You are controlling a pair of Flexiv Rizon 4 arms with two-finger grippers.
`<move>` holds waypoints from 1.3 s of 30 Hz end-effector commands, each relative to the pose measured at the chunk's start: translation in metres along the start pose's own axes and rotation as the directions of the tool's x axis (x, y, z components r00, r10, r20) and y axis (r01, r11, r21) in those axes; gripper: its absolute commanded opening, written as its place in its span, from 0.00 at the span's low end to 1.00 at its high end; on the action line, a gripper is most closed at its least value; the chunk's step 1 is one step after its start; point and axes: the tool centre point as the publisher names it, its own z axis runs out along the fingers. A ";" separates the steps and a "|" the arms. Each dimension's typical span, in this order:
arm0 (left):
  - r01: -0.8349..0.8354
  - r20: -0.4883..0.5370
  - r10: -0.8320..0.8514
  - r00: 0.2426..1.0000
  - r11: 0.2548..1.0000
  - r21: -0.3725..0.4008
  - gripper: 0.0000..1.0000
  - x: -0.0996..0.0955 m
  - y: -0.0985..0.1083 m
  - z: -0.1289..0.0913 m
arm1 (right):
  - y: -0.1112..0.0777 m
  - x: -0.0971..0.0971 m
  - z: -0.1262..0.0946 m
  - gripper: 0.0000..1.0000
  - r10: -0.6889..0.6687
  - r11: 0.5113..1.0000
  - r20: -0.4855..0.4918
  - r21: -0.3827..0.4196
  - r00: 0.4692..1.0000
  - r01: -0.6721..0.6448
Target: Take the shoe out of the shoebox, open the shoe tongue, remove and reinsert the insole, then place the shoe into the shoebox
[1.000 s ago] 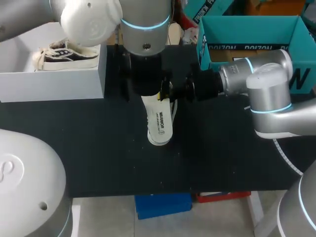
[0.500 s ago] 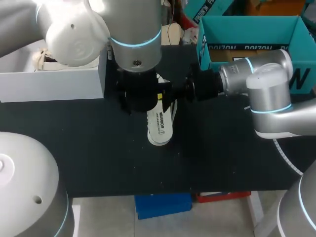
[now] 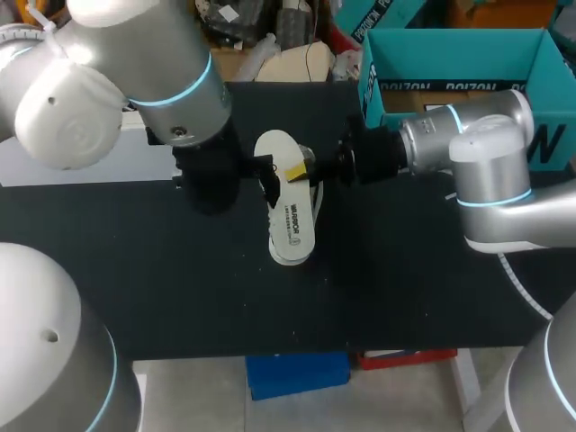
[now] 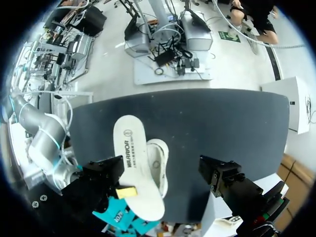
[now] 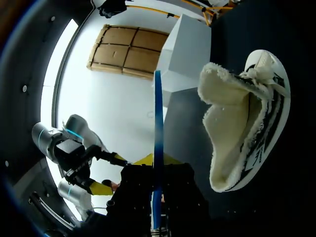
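Note:
A white insole (image 3: 281,193) with print on it hangs over the table's middle. My right gripper (image 3: 310,166) comes in from the right and is shut on its edge. In the right wrist view the insole (image 5: 157,123) shows edge-on between the fingers. The white shoe (image 5: 244,128) with fleece lining and black stripes lies beside it on the black table. In the head view the shoe (image 3: 316,196) peeks out under the insole. My left gripper (image 4: 162,172) stands wide open above them, holding nothing. In the left wrist view the insole (image 4: 134,163) lies near one of its fingers (image 4: 106,172).
An open teal box (image 3: 459,63) stands at the back right, behind my right arm. A white shoebox (image 5: 185,54) stands at the back left, mostly hidden by my left arm in the head view. The black table (image 3: 180,288) stretches toward the front edge.
My left arm has swung back to the left, away from above the insole, uncovering its upper half. The right arm and the insole have stayed put.

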 end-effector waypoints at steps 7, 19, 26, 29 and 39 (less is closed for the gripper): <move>-0.001 0.080 0.002 0.997 1.000 -0.007 1.00 0.006 -0.003 0.001 | 0.000 0.000 0.000 0.00 0.001 1.000 0.002 0.001 1.000 -0.001; 0.108 0.761 -0.112 0.639 0.993 0.056 1.00 0.033 -0.007 -0.020 | 0.000 0.000 0.000 0.00 0.001 1.000 0.002 0.001 1.000 -0.001; 0.095 0.854 -0.122 0.505 0.992 0.086 1.00 0.042 -0.011 -0.020 | 0.000 0.000 0.000 0.00 0.001 1.000 0.002 0.001 1.000 -0.001; 0.095 0.854 -0.122 0.505 0.992 0.086 1.00 0.042 -0.011 -0.020 | 0.000 0.000 0.000 0.00 0.001 1.000 0.002 0.001 1.000 -0.001; 0.095 0.854 -0.122 0.505 0.992 0.086 1.00 0.042 -0.011 -0.020 | 0.000 0.000 0.000 0.00 0.001 1.000 0.002 0.001 1.000 -0.001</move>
